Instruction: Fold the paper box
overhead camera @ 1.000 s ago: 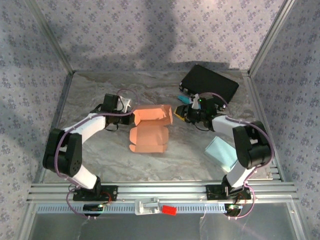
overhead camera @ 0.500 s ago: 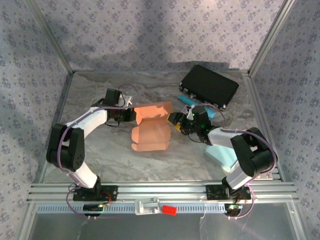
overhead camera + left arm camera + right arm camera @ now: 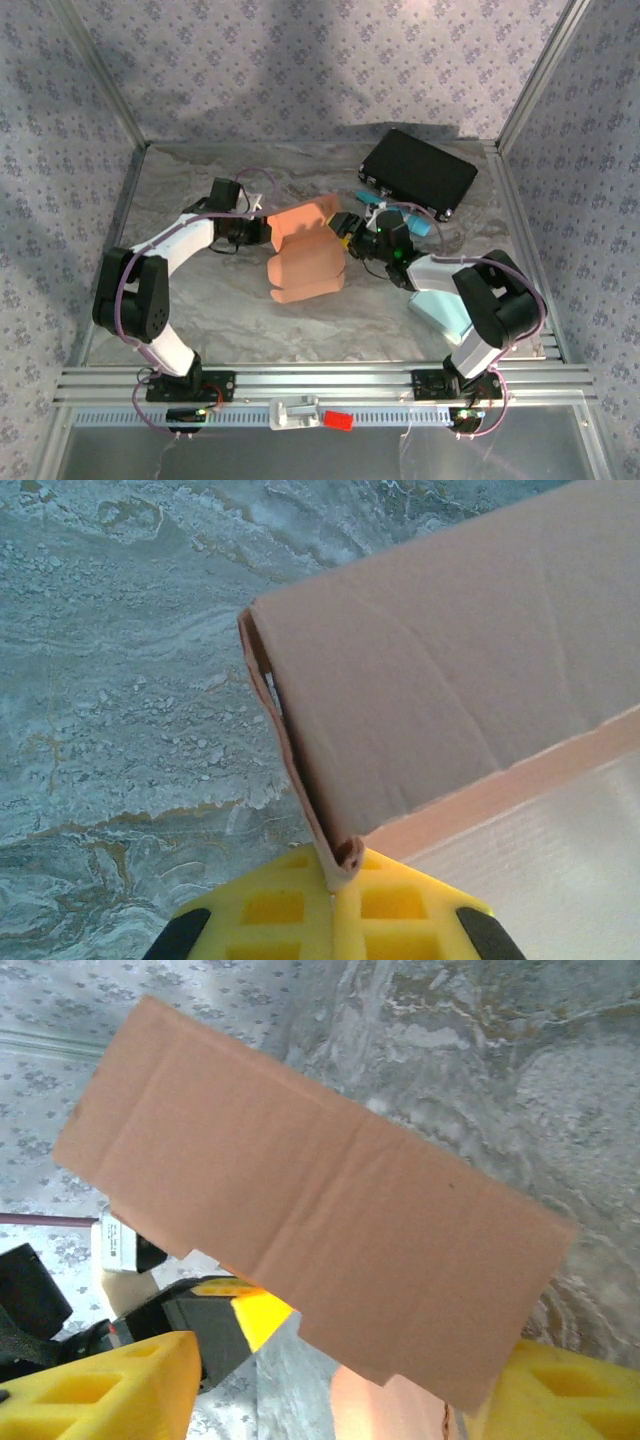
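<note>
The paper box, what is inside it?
Its inside looks empty: the lid flap of the paper box is not yet shut. The left gripper pinches one wall; the right gripper, open, is at the flap.

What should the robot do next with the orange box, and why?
Probably the right gripper should push the lid flap down onto the paper box. The flap lies tilted across its open jaws, not yet shut, and the left gripper pinches the box at its side, steadying it.
</note>
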{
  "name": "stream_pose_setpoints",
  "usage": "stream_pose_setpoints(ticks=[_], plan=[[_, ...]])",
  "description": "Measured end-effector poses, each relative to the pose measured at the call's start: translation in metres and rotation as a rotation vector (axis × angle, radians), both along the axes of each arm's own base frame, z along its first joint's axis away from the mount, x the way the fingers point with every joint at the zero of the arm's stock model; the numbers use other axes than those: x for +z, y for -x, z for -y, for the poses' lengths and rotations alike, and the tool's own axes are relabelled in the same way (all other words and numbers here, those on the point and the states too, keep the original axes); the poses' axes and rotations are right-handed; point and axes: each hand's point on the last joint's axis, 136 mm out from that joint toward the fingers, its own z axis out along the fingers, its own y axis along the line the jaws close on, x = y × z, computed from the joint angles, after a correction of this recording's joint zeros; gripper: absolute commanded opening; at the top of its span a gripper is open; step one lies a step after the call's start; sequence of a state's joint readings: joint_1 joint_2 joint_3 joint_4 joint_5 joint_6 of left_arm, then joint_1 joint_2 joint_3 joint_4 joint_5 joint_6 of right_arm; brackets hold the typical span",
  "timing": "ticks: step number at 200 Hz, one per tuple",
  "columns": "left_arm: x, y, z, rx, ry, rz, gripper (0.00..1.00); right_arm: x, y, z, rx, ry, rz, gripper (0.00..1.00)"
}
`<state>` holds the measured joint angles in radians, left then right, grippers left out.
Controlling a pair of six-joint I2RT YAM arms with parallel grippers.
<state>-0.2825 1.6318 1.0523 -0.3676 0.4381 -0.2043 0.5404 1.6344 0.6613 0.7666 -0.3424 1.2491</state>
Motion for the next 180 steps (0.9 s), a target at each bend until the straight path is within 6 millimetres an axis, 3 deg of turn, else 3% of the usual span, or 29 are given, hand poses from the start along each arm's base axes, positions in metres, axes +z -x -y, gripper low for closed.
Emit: stream_pose_setpoints(ticks=[39, 73, 116, 152, 180], plan=[[0.000, -0.001, -0.001, 0.018, 0.001, -0.004, 0.00, 0.010, -0.009, -0.005, -0.056, -0.125, -0.020, 0.64], [0.001, -0.002, 0.000, 0.033, 0.008, -0.010, 0.00, 0.021, -0.010, -0.004, -0.074, -0.166, -0.017, 0.76], [0.000, -0.003, -0.005, 0.046, 0.009, -0.015, 0.00, 0.038, 0.004, 0.016, -0.043, -0.109, -0.007, 0.77], [0.002, -0.004, -0.013, 0.045, 0.006, -0.022, 0.00, 0.091, 0.022, 0.051, 0.041, -0.010, 0.125, 0.65], [0.012, -0.008, -0.012, 0.016, 0.035, -0.003, 0.00, 0.133, 0.014, 0.082, 0.079, 0.077, 0.257, 0.55]])
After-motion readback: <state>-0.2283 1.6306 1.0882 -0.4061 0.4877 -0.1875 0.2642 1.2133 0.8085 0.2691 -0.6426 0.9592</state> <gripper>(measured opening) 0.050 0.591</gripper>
